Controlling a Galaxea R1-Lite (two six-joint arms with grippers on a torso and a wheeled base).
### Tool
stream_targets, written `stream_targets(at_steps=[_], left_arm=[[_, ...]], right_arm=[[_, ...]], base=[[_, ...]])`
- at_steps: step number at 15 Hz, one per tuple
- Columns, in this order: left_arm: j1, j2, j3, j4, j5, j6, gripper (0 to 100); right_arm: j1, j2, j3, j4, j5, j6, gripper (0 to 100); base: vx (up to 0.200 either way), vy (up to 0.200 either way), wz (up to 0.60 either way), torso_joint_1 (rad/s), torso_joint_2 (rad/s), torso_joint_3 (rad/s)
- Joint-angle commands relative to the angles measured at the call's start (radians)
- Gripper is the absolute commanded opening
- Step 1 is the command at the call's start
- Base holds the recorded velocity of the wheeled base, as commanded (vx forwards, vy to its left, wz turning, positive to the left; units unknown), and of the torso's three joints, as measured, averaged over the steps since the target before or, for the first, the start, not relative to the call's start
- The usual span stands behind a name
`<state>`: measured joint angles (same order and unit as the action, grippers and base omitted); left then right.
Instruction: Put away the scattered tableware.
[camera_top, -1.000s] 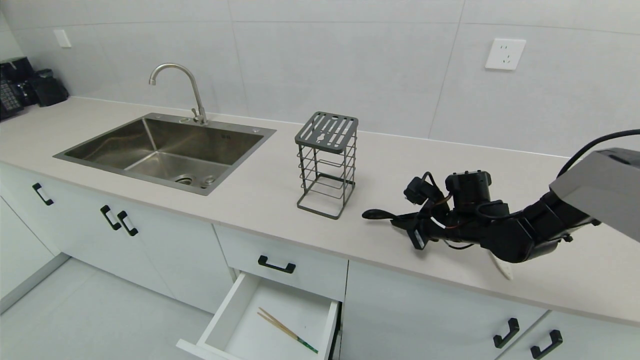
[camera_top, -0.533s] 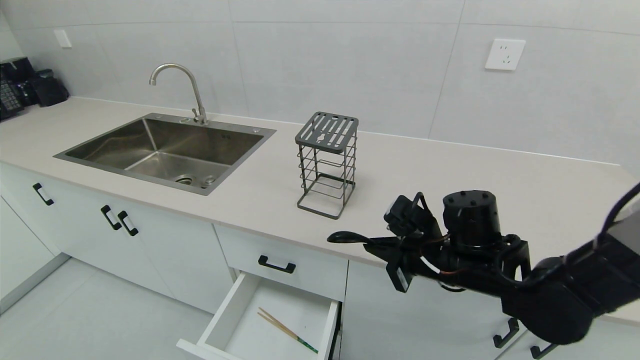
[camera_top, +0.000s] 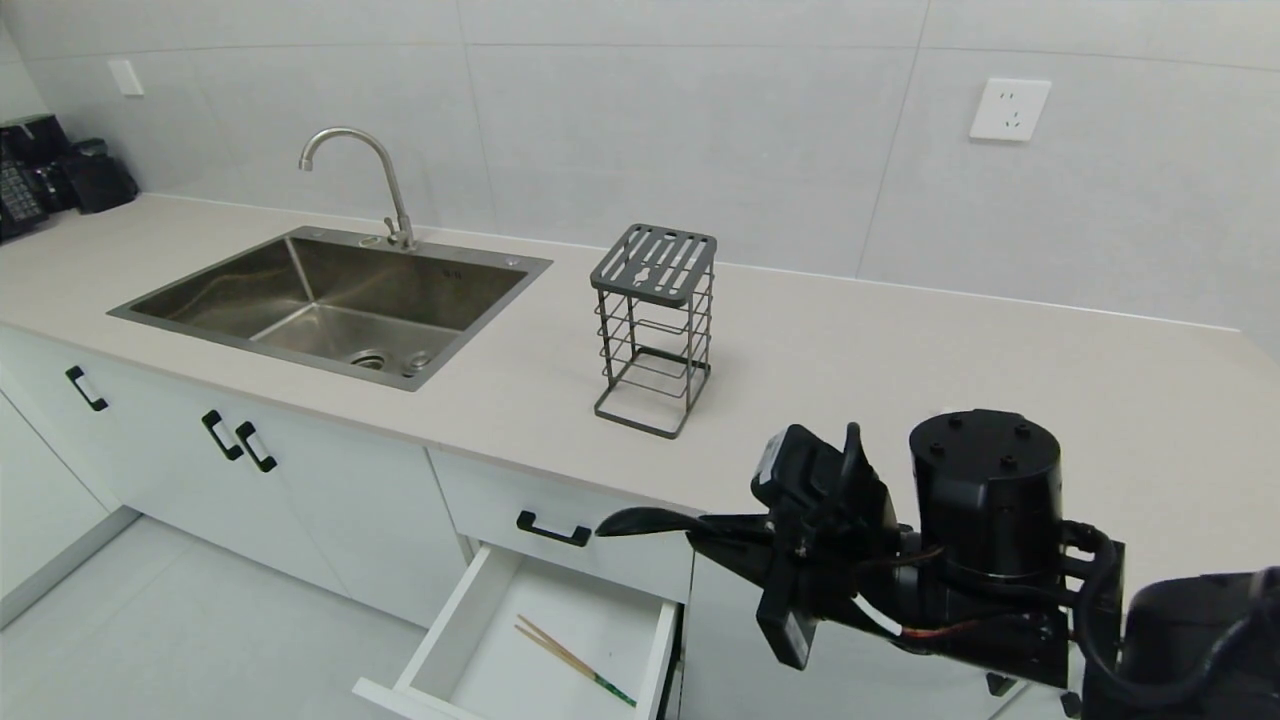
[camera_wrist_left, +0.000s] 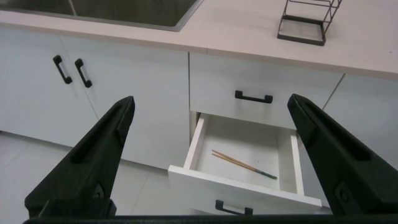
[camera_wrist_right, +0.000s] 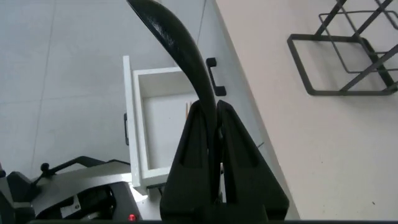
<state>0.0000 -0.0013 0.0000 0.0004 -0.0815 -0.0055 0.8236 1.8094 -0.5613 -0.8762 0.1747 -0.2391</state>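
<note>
Right wrist view: my right claw (camera_wrist_right: 211, 115) pinches the black spoon (camera_wrist_right: 169, 34); left wrist view: my left claw (camera_wrist_left: 210, 101) spread wide, facing the open drawer (camera_wrist_left: 249, 140) with chopsticks (camera_wrist_left: 242, 165).

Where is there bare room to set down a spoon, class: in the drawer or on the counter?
Drawer: bare on the sink side of the chopsticks, which cross from its middle to the front. Counter: bare between sink and rack, and past the rack. Crowded only around the chopsticks.
</note>
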Motion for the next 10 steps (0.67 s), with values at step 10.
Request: stream_targets(at_steps=[10], left_arm=[[0.000, 0.001, 0.000, 0.001, 0.000, -0.001, 100]], right_arm=[[0.170, 0.022, -0.207, 0.022, -0.199, 0.291, 0]], base=[[0.000, 0.000, 0.00, 0.000, 0.00, 0.000]])
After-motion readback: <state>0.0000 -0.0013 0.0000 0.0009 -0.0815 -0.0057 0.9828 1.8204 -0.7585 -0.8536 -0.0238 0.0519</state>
